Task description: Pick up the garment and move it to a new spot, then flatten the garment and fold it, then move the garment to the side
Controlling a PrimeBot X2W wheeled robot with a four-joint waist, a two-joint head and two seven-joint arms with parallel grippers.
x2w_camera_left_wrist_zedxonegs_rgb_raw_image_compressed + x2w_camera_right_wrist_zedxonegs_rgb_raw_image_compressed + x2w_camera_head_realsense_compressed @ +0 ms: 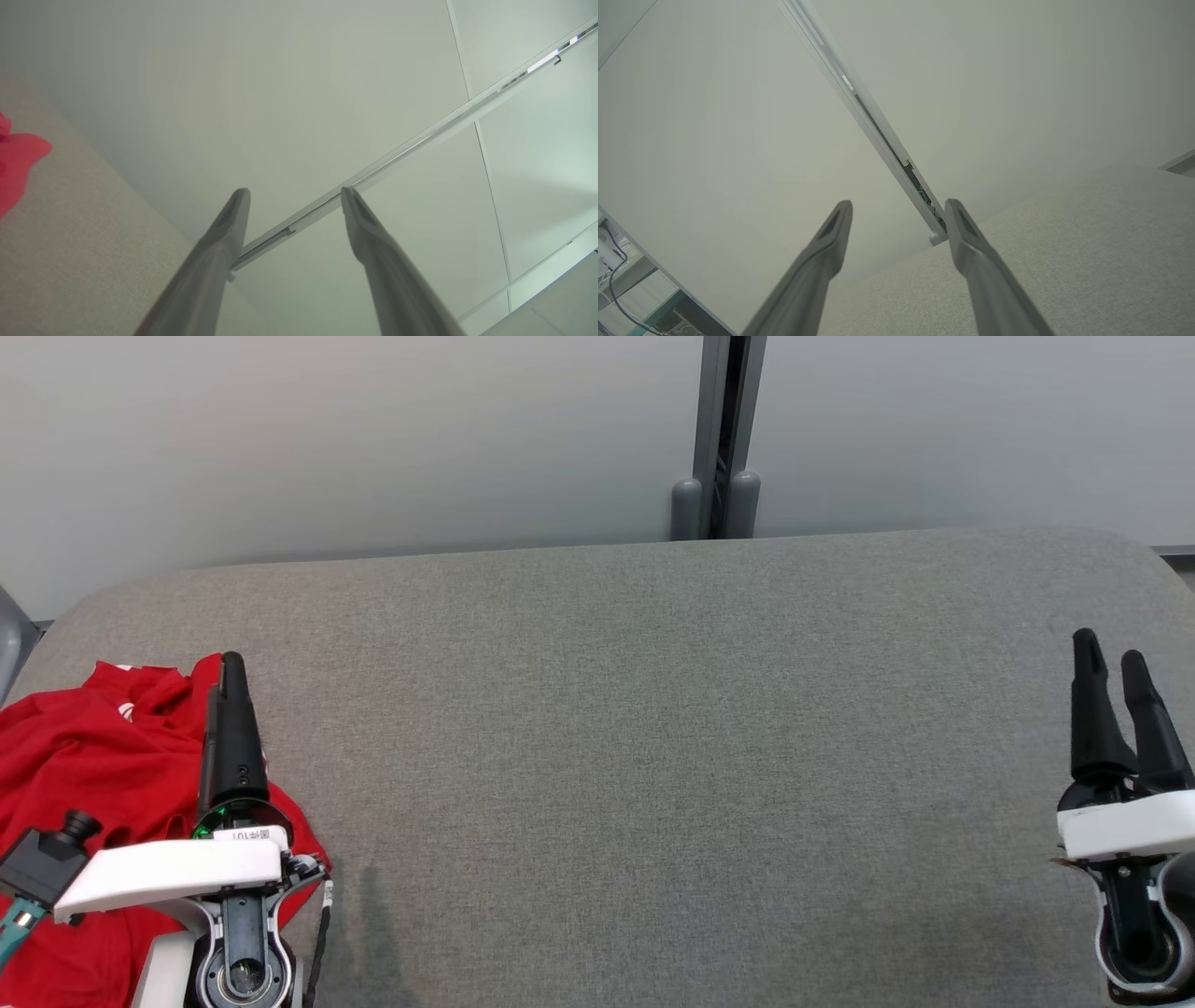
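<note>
Garment of crumpled red cloth (65,756) lies below and left of our left gripper (294,193), well apart from our right gripper (1108,649); we see both pairs of jaws apart, empty.

Grey fabric table (653,728) before pale wall panels (327,439) with grey post (726,429).

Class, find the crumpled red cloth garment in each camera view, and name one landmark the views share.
Head view: crumpled red cloth garment, lower left corner.
Left wrist view: its red edge, far left.
Right wrist view: grey fabric tabletop, lower right.
Shared landmark: metal wall rail.
</note>
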